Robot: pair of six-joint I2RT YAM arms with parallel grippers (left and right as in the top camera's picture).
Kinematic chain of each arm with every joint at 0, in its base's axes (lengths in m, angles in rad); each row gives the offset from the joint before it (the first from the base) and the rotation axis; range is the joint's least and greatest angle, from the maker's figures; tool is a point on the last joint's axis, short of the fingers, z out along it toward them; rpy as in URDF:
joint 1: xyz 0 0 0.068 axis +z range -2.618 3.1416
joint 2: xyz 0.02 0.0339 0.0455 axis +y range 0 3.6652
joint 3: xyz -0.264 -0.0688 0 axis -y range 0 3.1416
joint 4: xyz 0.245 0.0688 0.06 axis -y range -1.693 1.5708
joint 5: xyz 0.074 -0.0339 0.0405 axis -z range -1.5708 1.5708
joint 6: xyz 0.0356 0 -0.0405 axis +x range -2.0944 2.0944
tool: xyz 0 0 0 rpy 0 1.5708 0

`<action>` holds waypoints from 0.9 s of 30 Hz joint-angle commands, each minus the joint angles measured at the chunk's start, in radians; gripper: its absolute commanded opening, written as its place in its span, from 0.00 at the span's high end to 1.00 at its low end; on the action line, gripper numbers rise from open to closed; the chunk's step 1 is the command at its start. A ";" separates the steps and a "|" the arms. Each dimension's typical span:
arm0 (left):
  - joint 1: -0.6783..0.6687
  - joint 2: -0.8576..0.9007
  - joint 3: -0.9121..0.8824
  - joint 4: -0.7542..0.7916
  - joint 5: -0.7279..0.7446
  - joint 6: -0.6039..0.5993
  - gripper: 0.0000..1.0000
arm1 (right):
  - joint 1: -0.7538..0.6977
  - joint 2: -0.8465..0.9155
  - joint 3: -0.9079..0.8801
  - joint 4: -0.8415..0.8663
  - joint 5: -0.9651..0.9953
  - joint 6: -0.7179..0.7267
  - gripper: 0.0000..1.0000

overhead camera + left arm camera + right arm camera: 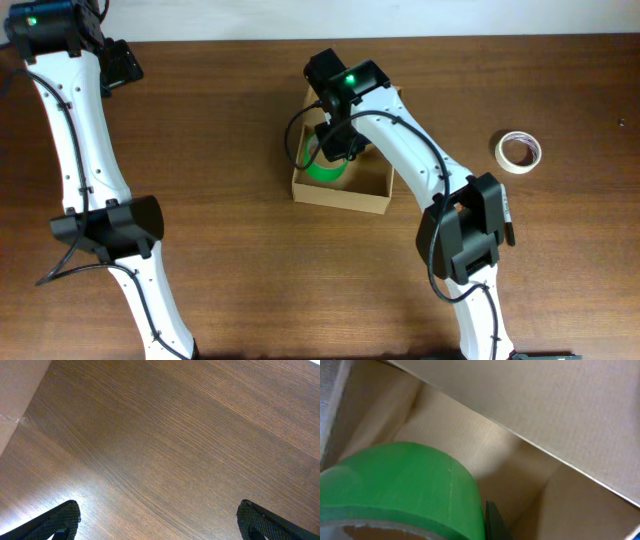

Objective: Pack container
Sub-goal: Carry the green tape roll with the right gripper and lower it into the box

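The container (340, 198), an open tan cardboard box, sits at mid-table. My right gripper (335, 150) reaches down into its left half, shut on the wall of a green tape roll (325, 168). In the right wrist view the green roll (405, 480) fills the lower left, with one dark finger (492, 522) pressed against its outer side and the box's inner walls (485, 445) close behind; the other finger is hidden. My left gripper (122, 66) hovers at the far back left, open over bare wood, its two fingertips far apart around an empty gap (157, 510).
A white tape roll (519, 151) lies flat on the table to the right of the box. The table's back edge, with a pale surface (15, 400) beyond it, runs close to the left gripper.
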 commanded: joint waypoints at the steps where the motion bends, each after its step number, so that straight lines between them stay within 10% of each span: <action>1: 0.003 -0.039 -0.003 -0.003 0.007 0.012 0.00 | 0.005 0.032 0.000 0.012 -0.015 -0.011 0.96; 27: 0.003 -0.039 -0.003 -0.003 0.007 0.012 0.00 | 0.005 0.113 0.001 0.111 0.079 -0.007 0.84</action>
